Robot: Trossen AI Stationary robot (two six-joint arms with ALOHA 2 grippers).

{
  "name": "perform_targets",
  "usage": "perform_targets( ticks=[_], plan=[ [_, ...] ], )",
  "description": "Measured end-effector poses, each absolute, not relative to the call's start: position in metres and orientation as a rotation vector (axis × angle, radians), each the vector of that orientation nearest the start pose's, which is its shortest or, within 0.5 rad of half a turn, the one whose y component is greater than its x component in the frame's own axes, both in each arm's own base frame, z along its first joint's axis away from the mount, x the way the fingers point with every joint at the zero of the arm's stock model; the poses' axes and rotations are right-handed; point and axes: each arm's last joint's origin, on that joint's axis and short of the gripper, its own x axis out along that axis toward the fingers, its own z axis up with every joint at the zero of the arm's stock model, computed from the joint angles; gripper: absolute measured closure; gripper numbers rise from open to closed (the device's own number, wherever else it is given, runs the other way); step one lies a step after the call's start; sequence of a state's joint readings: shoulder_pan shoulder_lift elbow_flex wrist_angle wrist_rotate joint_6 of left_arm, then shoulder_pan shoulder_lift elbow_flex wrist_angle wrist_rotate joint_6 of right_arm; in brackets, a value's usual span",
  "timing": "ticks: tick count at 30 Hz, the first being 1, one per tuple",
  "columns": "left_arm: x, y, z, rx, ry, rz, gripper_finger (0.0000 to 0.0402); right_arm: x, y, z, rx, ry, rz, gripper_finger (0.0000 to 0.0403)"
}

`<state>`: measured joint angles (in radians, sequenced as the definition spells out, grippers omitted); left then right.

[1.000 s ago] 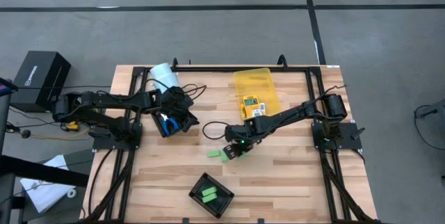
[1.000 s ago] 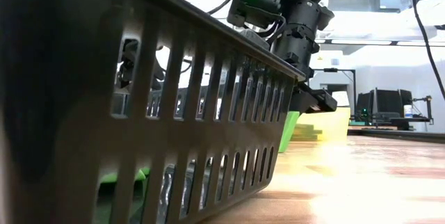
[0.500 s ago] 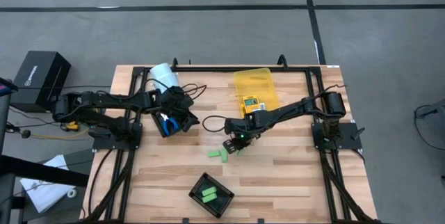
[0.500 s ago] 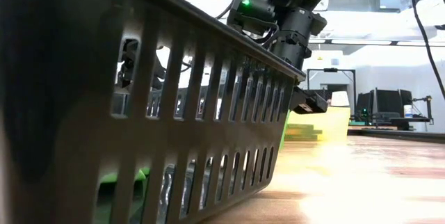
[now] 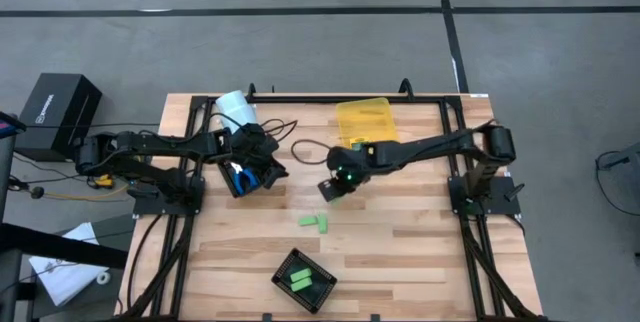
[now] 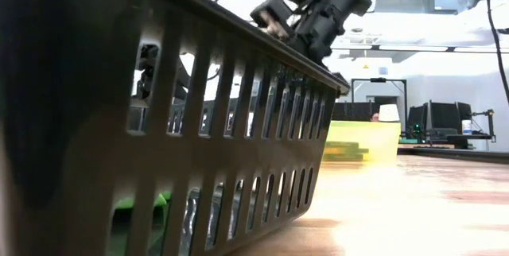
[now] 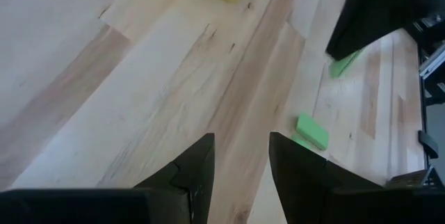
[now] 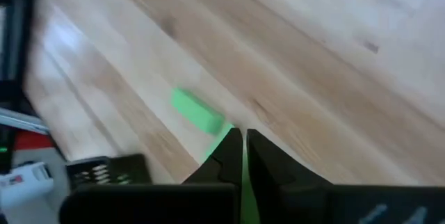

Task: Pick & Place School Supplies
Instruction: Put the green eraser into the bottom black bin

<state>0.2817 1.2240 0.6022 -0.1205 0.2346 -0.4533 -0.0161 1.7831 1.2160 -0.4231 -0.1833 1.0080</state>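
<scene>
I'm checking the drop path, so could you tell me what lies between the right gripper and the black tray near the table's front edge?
In the high view, green pieces lie on the table between the right gripper and the black tray.

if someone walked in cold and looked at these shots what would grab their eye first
Probably the right gripper lifted over the middle of the table, shut on a light-green piece showing between its fingers. Next, the two light-green pieces lying loose on the wood just nearer the front, and the black tray at the front edge with more green inside. The left gripper waits over a black tray holding blue-handled scissors at the left.
</scene>
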Motion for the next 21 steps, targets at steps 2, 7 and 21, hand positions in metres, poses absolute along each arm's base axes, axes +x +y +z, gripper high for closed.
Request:
perform_targets(
  ticks=[2,7,21],
  plan=[
    [0.228,0.059,0.193,-0.622,0.696,0.209,0.027,0.365,-0.003,0.211,1.011,0.943,-0.337,0.0402],
    [0.228,0.059,0.194,-0.62,0.691,0.211,0.027,0.362,0.008,0.237,1.004,0.844,-0.247,0.0403],
    [0.226,0.069,0.194,-0.624,0.667,0.266,0.027,0.378,0.086,0.244,1.092,0.717,0.03,0.0403]
  ],
)
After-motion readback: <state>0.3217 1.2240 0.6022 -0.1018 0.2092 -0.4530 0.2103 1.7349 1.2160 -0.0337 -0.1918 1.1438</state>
